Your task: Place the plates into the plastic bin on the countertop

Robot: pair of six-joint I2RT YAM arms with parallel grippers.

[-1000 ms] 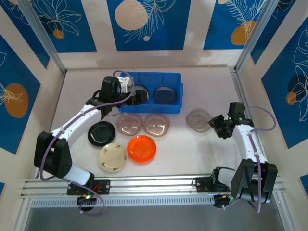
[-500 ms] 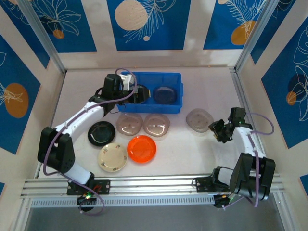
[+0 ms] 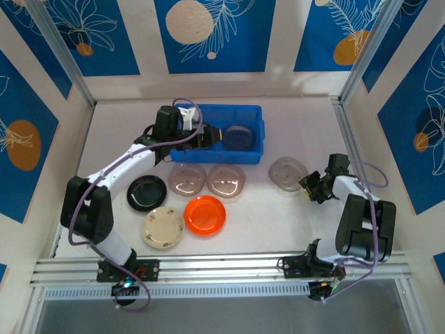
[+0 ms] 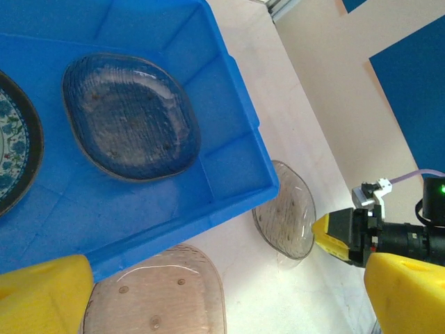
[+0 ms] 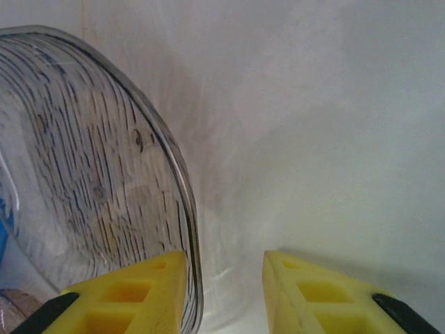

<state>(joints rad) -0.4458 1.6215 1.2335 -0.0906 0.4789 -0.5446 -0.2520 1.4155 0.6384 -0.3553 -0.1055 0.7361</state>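
Plates (image 3: 205, 214) on white countertop (image 3: 292, 223), blue leaf-patterned walls (image 3: 208, 35), aluminium rail (image 3: 222, 268) nearside.

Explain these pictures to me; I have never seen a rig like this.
Two robot arms stand at the near edge of a white countertop. One picture looks down from above; the other two come from a camera on each wrist, so the yellow fingers there belong to that arm. The left pincer hangs wide open over the blue bin, holding nothing; inside lie a smoky plate and a patterned plate. On the countertop lie a black plate, a cream plate, an orange plate and three grey plates. The right pincer is open, straddling the rim of the far-right grey plate, not clamped on it.
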